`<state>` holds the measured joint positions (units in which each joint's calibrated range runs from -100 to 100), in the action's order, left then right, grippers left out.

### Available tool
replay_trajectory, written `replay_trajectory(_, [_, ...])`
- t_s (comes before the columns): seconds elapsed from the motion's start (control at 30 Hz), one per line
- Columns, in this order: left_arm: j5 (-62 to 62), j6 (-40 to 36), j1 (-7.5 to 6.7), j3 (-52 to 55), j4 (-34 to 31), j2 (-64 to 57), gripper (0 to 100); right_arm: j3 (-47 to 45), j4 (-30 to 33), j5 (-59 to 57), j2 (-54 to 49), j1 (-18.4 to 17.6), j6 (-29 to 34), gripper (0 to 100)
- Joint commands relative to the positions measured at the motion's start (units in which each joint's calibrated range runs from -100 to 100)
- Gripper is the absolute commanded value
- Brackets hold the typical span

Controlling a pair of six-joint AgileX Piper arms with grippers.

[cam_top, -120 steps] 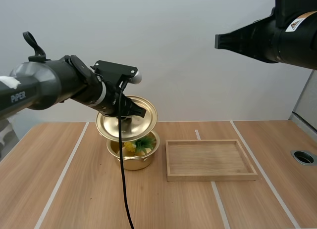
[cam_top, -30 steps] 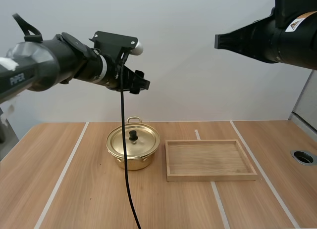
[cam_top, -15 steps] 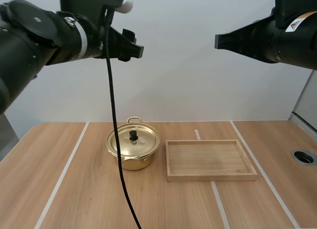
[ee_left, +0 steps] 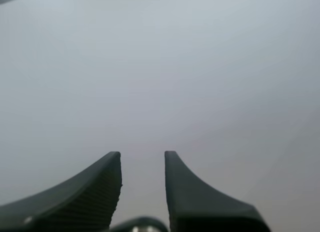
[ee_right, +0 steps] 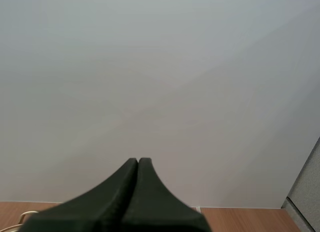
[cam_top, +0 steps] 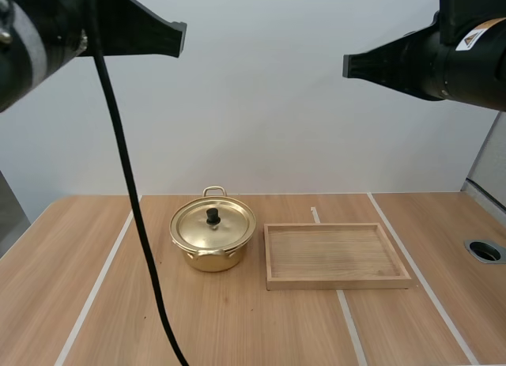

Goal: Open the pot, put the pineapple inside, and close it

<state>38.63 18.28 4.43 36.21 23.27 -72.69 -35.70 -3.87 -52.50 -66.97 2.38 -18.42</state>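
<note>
A small gold pot (cam_top: 212, 241) stands on the table left of centre, its gold lid (cam_top: 213, 224) seated flat with a black knob on top. The pineapple is hidden inside. My left gripper (cam_top: 180, 39) is raised high at the upper left, far above the pot; in the left wrist view its two fingers (ee_left: 142, 162) stand apart, open, with nothing between them. My right gripper (cam_top: 346, 66) hangs high at the upper right; in the right wrist view its fingers (ee_right: 138, 164) lie together as one dark wedge, shut on nothing.
A shallow wooden tray (cam_top: 337, 256) lies just right of the pot, with nothing in it. A round metal-rimmed hole (cam_top: 484, 250) sits in the tabletop at the far right. Pale lines cross the wooden table.
The lid, held above the pot with the pineapple showing inside, now rests on the pot. My left gripper has let go and risen up and to the left. The right arm has stayed still.
</note>
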Motion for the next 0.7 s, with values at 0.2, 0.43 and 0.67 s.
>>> replay_trajectory(0.2, [-13.92,-4.99,0.14,1.33,-1.27,-12.32,0,-0.16,0.34,0.23,-0.62,0.29,0.17,0])
replay_trajectory(0.43, [-27.73,-10.93,0.07,16.51,-5.55,-19.27,0,-0.16,0.34,0.23,-0.62,0.29,0.17,0])
replay_trajectory(0.67, [-34.36,-29.17,0.07,39.87,-20.64,-19.58,0,-0.16,0.34,0.23,-0.62,0.29,0.17,0])
